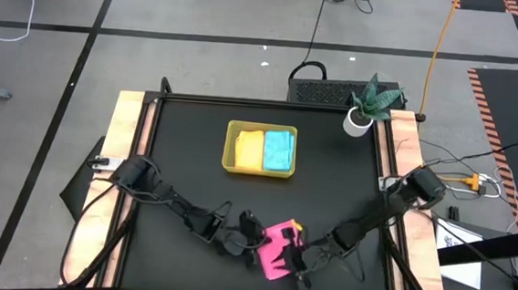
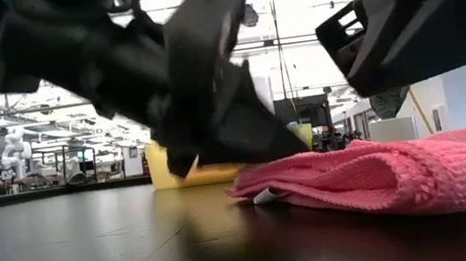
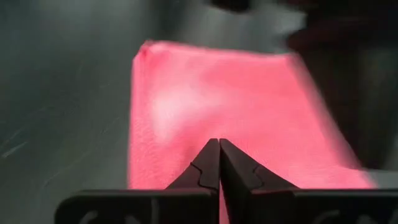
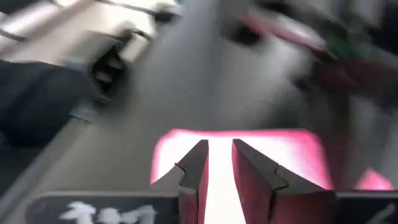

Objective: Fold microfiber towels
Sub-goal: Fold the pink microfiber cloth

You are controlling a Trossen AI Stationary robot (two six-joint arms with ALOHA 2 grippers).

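The pink towel [image 1: 278,249] lies near the front edge of the black tabletop [image 1: 185,158], a little right of centre, squeezed between both arms: the left gripper [image 1: 251,236], fingers clenched together, sits at its left edge, and the right gripper [image 1: 299,257] hangs over its right side, fingers a little apart with pink cloth showing between them, though I cannot tell whether they pinch it. Both are about equally near. The cloth looks soft and already doubled over, a rounded fold facing the front edge, its long axis running front to back.
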